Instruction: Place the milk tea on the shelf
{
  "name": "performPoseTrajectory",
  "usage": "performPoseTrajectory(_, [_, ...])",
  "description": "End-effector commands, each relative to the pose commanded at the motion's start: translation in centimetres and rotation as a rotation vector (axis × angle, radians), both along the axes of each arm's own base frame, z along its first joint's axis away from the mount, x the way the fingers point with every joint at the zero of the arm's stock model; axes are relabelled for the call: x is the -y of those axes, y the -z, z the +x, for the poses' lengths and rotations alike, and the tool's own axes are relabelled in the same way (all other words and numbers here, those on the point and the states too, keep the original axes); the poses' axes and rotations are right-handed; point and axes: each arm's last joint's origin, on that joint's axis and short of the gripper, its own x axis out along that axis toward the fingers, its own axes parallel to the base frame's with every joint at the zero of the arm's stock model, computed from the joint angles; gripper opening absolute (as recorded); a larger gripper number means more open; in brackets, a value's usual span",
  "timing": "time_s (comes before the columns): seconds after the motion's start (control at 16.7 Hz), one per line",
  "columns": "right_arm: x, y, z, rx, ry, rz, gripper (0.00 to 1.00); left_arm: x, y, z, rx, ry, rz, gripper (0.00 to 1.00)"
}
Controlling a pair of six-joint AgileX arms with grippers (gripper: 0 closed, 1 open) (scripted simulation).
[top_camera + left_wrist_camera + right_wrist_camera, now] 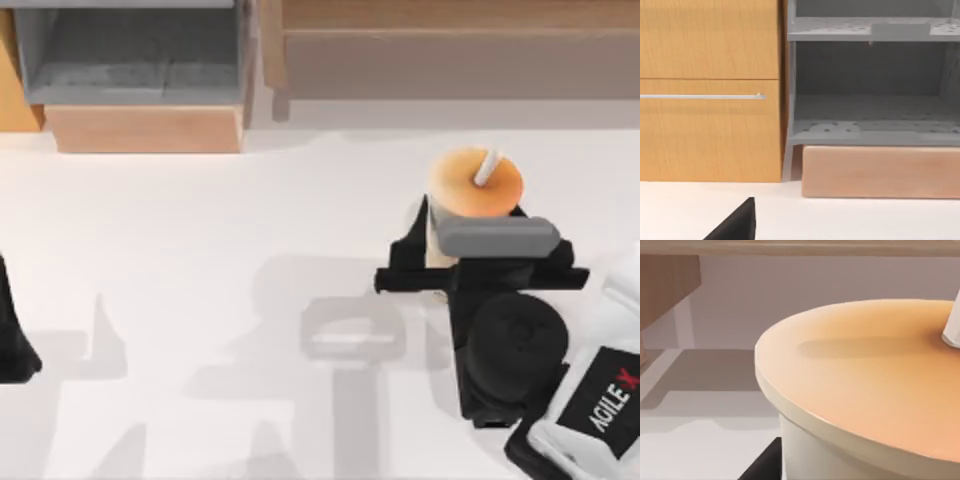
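Brown shelf point(450, 40) at table's back right, cut off at top; near its front, upright milk tea point(474, 185), orange lid, white straw point(487, 166), lower cup hidden by right gripper point(470, 262) clamped on it.

The tall tapered translucent cup of milk tea point(474, 185) stands on the white table point(200, 230), right of centre, in front of the long brown wooden shelf unit point(450, 40) at the back right. The grey-lined box with light wood front point(140, 80) sits at the back left, beside the shelf. The right gripper point(470, 262) is against the cup's near side; the left arm point(15, 340) sits at the table's left edge.
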Motion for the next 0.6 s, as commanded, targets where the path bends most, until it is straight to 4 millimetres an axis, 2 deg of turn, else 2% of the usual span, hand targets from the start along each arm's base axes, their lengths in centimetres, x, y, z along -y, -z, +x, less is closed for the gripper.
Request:
performPoseTrajectory(0.42, [-0.03, -0.06, -0.05, 0.000, -0.002, 0.002, 0.00, 0.00, 0.00, 0.00, 0.000, 0.000, 0.000, 1.00])
performPoseTrajectory(0.6, [-0.01, -0.71, -0.04, -0.001, -0.001, 0.001, 0.00, 0.00, 0.00, 0.00, 0.000, 0.000, 0.000, 1.00])
